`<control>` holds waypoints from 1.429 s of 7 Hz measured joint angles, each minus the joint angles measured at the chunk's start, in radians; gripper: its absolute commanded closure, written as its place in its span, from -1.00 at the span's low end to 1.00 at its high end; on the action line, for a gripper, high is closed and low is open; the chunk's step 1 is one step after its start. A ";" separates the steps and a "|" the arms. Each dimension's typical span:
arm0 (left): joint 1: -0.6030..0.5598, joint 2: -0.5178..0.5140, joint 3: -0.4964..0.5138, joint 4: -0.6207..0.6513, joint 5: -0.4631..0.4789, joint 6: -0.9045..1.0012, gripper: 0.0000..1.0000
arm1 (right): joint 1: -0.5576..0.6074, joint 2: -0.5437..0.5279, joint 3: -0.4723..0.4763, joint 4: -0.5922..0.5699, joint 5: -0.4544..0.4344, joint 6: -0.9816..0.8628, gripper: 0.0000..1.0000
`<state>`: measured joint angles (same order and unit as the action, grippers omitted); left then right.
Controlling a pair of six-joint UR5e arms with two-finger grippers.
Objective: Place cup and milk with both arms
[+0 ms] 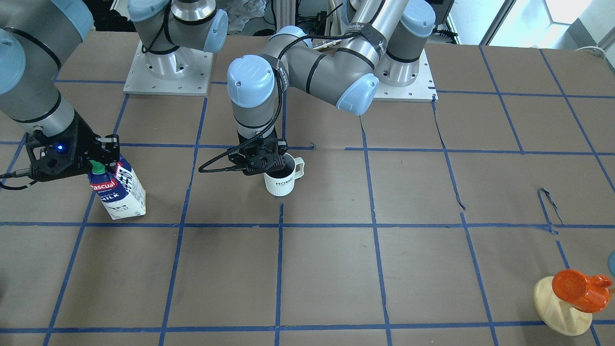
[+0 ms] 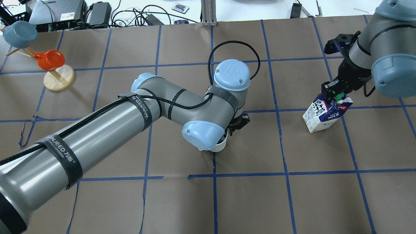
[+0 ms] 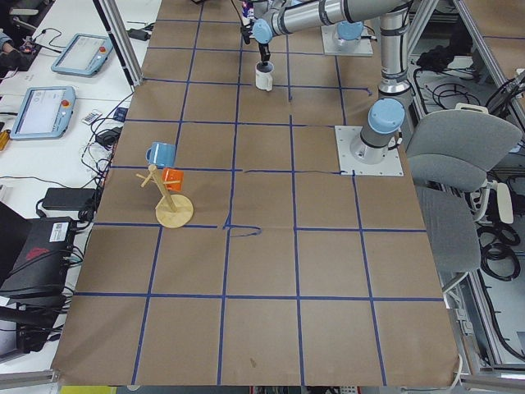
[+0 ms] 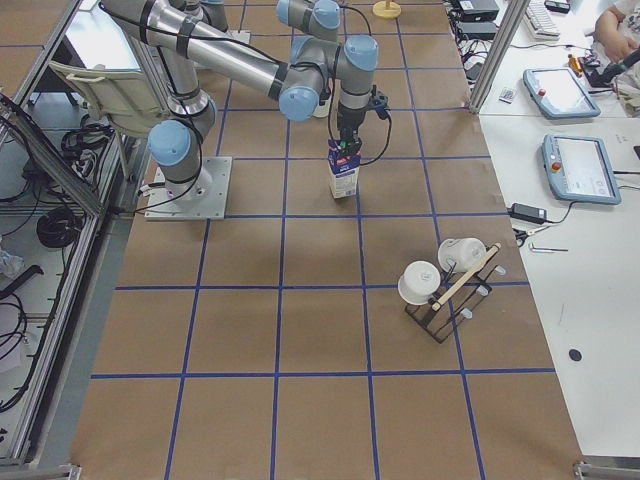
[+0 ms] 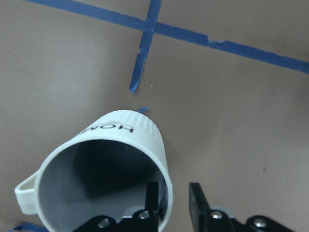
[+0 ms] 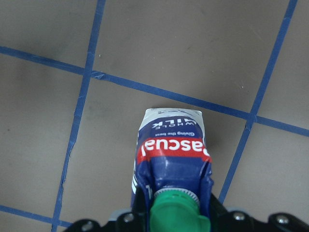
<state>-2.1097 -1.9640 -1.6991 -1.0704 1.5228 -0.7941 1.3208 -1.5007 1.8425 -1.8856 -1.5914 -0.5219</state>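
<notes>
Cup [image 5: 101, 179]: stands upright on the table [image 1: 326, 269], near its centre, just by a blue tape crossing [image 5: 147, 29]. The left gripper [image 5: 174, 189] straddles the rim, one finger inside and one outside. A sliver of table shows between the outer finger and the wall, so the jaws are apart, not pinching.

Risk: if the arm lifts or drifts sideways without clearing the rim, the inner finger is likely to hook the wall and tip or drag the cup. The handle [image 1: 299, 166] sits on the far side from the fingers, so nothing there would brace it.

Milk [image 6: 171, 150]: rests on the table well to the cup's side. The right gripper [image 6: 175, 205] is closed on the gable top, flanking the green cap [image 6: 174, 212].

Risk: the hold is high on a tall, narrow carton, which looks slightly tilted in the front view. Letting go before the base sits flat could topple it.

Poses: the left arm [image 2: 97, 130] reaches long across to the table's centre, with the wrist bent straight down over the cup. The right arm [image 2: 367, 55] comes in from its own side and also points down. The orange cup on a wooden stand [image 2: 48, 60] is well apart from both.
</notes>
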 measured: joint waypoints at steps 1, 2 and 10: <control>0.017 0.017 0.020 -0.006 -0.010 0.022 -1.00 | 0.000 -0.001 -0.007 0.002 0.001 0.009 0.44; 0.055 0.043 0.049 -0.027 -0.010 0.091 -1.00 | 0.002 -0.003 -0.011 0.006 0.003 0.055 0.44; 0.437 0.439 0.072 -0.456 0.086 0.757 -1.00 | 0.320 0.002 -0.013 -0.026 0.117 0.573 0.43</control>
<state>-1.6731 -1.5249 -1.6273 -1.5262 1.6092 -0.0367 1.6407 -1.4986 1.8297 -1.9114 -1.4747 0.0516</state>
